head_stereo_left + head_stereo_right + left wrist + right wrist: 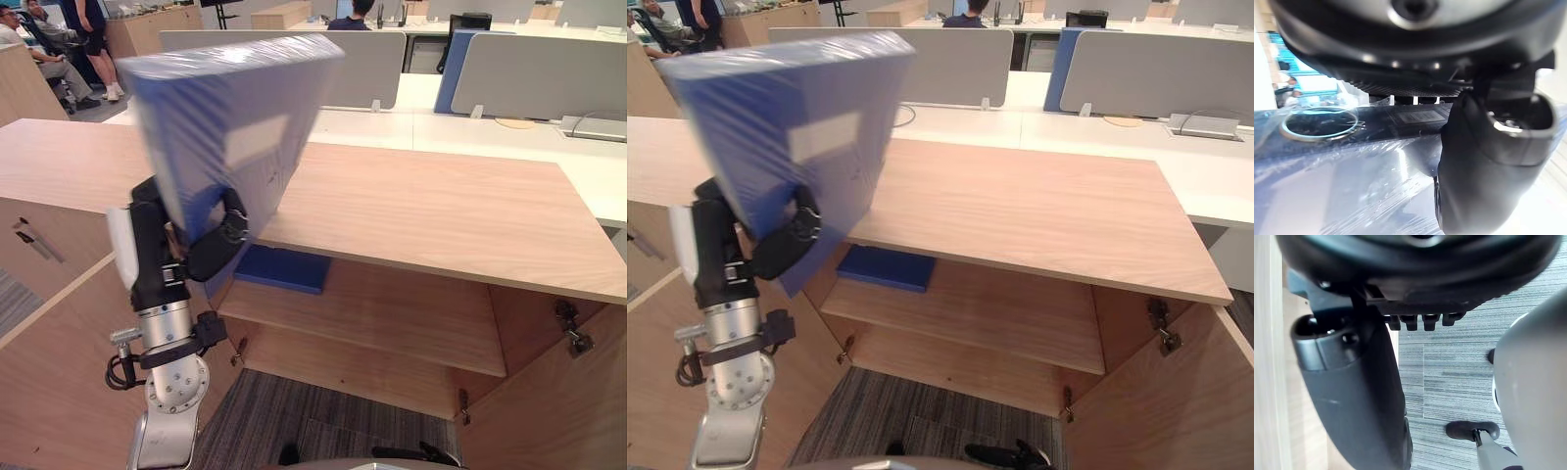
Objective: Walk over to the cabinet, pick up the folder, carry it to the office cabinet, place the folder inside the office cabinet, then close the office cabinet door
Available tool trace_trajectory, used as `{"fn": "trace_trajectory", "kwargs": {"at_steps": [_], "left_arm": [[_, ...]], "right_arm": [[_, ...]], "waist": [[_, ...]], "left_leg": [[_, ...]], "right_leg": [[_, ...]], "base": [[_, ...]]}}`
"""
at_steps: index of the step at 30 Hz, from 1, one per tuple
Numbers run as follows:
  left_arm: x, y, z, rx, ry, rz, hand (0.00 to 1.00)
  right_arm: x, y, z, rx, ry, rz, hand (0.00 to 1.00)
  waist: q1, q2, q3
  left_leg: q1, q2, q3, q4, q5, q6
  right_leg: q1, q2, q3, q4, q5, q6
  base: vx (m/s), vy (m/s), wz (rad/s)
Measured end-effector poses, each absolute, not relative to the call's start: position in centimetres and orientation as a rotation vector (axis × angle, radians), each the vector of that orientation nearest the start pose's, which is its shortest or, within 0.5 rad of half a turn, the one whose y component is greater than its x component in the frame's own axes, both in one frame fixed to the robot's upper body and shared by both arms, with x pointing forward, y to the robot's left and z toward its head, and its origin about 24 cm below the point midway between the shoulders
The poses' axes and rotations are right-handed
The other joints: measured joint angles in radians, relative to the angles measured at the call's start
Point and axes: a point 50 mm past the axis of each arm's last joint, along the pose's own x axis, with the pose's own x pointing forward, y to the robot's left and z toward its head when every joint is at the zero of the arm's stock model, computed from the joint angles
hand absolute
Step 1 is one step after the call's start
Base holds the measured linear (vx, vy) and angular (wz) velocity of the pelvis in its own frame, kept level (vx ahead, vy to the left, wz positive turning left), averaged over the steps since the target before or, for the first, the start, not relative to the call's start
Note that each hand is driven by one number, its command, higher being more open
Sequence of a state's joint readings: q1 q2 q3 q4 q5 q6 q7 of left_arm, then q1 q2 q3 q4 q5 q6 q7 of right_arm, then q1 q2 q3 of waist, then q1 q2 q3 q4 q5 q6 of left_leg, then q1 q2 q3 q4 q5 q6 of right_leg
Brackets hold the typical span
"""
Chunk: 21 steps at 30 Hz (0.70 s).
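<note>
The left hand held the folder in the air above the left front corner of the cabinet's worktop, with its dark fingers curled round the folder's lower end; the folder stood tilted rather than upright, most of its length rising above the grip. It was a thick blue box folder wrapped in clear film, so it would likely be stiff and keep its shape; it was probably light if empty, though its bulk sat high over the hand and might lever against the fingers. The film looked glossy and creased and would probably let a thumb slide, so a firm pinch across the thickness, low down near the spine, seemed the safest hold; nothing about it looked fragile. Below the worktop the cabinet stood open, its right door swung out. A second blue folder lay flat at the left end of the shelf, with bare board toward the right end. The right hand hung over the carpet; whether its fingers were spread or curled could not be told.
</note>
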<state>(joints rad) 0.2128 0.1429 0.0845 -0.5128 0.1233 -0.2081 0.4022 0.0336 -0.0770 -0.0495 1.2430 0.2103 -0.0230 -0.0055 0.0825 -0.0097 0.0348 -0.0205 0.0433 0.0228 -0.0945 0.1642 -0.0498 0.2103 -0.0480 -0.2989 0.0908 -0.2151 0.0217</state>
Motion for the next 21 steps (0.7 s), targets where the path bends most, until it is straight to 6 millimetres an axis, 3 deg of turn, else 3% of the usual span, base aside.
{"fn": "trace_trajectory", "kwargs": {"at_steps": [4, 7, 9, 15, 17, 20, 21], "left_arm": [[17.6, 21.5, 13.3, -0.188, -0.521, 0.477, 0.00], [16.8, 21.8, 12.6, -0.509, -0.511, 0.434, 0.00], [16.6, 21.7, 12.2, -0.621, -0.502, 0.397, 0.00], [16.5, 20.2, 11.4, -0.754, -0.438, 0.293, 0.00], [16.5, 19.7, 11.1, -0.772, -0.410, 0.265, 0.00], [16.5, 18.8, 10.8, -0.788, -0.381, 0.218, 0.00], [16.5, 18.6, 10.8, -0.789, -0.375, 0.210, 0.00]], "right_arm": [[7.3, -18.9, -16.3, 0.286, 1.087, -0.352, 1.00], [7.5, -18.6, -14.4, 0.373, 0.929, -0.436, 1.00], [8.3, -18.6, -12.8, 0.391, 0.831, -0.484, 1.00], [12.5, -19.8, -4.2, 0.357, 0.400, -0.587, 1.00], [13.9, -20.4, 0.3, 0.245, 0.207, -0.588, 1.00], [14.6, -20.9, 4.9, 0.100, 0.016, -0.609, 1.00], [14.7, -20.9, 5.6, 0.072, -0.015, -0.613, 1.00]], "waist": [[-0.022, -0.003, 0.001], [-0.047, -0.006, 0.001], [-0.064, -0.009, 0.001], [-0.091, -0.007, -0.025], [-0.092, -0.003, -0.034], [-0.095, 0.001, -0.049], [-0.095, 0.003, -0.053]], "left_leg": [[-0.001, 0.011, 0.032, 0.000, 0.002, 0.005], [0.003, 0.022, 0.070, 0.000, 0.002, 0.002], [0.006, 0.031, 0.086, 0.000, 0.000, 0.001], [0.022, 0.053, 0.163, 0.005, -0.016, -0.005], [0.036, 0.057, 0.189, 0.006, -0.023, -0.007], [0.040, 0.061, 0.211, 0.006, -0.029, -0.013], [0.040, 0.062, 0.214, 0.006, -0.031, -0.014]], "right_leg": [[-0.018, 0.005, 0.034, 0.001, 0.010, -0.006], [-0.030, 0.009, 0.068, -0.001, 0.019, -0.008], [-0.035, 0.012, 0.084, -0.005, 0.024, -0.007], [-0.056, 0.016, 0.156, -0.006, 0.034, 0.001], [-0.057, 0.016, 0.184, -0.002, 0.035, 0.002], [-0.063, 0.018, 0.205, -0.002, 0.035, 0.002], [-0.067, 0.019, 0.212, -0.001, 0.035, 0.002]], "base": [[-0.08, 0.016, -0.25], [-0.03, -0.001, -0.33], [-0.04, -0.008, -0.31], [-0.01, -0.003, -0.37], [0.02, -0.004, -0.36], [0.02, -0.008, -0.22], [0.02, -0.005, -0.24]]}}
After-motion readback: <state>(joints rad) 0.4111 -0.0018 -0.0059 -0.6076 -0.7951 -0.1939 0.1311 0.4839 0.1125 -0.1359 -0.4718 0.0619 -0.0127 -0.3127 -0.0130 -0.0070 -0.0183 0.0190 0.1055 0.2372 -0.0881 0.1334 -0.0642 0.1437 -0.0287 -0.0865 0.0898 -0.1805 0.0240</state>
